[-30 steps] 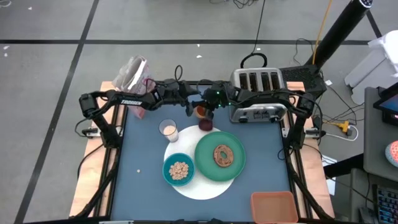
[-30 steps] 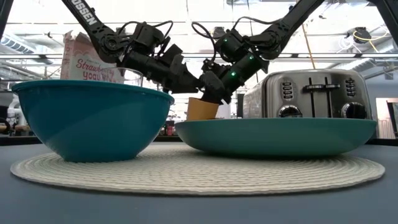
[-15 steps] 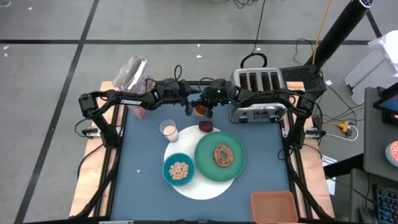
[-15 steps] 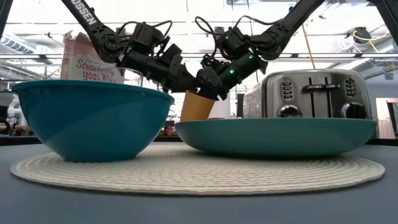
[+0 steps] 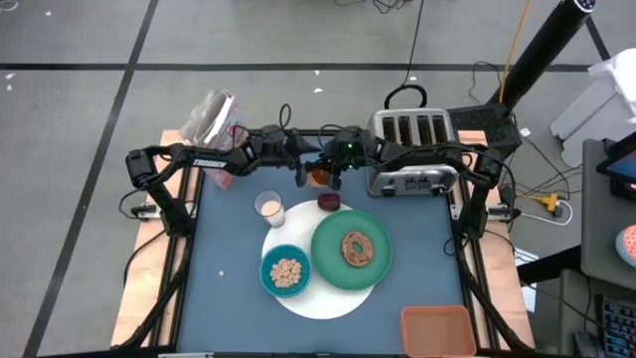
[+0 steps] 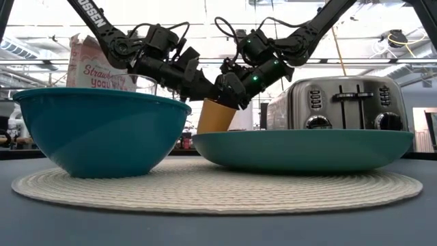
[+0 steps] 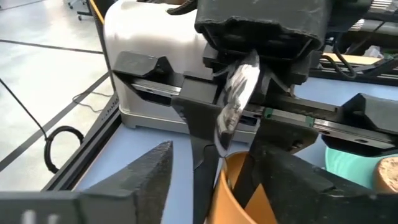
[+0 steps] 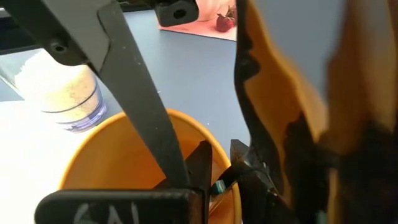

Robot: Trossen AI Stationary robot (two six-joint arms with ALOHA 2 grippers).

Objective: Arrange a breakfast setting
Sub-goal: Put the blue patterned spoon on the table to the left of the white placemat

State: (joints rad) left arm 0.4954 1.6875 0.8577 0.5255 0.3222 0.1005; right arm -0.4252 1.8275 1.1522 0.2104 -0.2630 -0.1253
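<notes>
Both arms meet at the back of the table (image 5: 229, 249), over the orange cup (image 5: 319, 176), just beside the silver toaster (image 5: 410, 149). The low view shows the cup tilted, its base hidden behind the plate rim, so lifted or resting — cannot tell.

Right gripper (image 6: 231, 87) is at the cup's upper rim; in its wrist view 1 finger (image 8: 140, 112) goes down inside the cup with the wall against it, so it looks closed on the rim. Left gripper (image 6: 201, 83) is touching or nearly touching the right one at the same rim. Its wrist view shows the silver spoon (image 7: 234, 102) up against the right gripper above the cup mouth, but which gripper holds it is unclear, and I cannot tell how far the left fingers are parted.

Rest of the setting sits forward on the round white mat (image 5: 333, 298): large green plate (image 5: 328, 264) with the brown ring bread (image 5: 356, 248), teal bowl (image 5: 268, 283) with cereal, milk glass (image 5: 269, 208) at the mat's back edge, dark-red fruit (image 5: 328, 201) just behind the plate.

Risks, judged:
- 2 grippers crowded on 1 thin rim — a collision or squeeze could tip the cup or knock it into the toaster.
- Spoon could slip and miss the cup mouth.
- Carrying the cup forward, it could clip the fruit or glass.
</notes>
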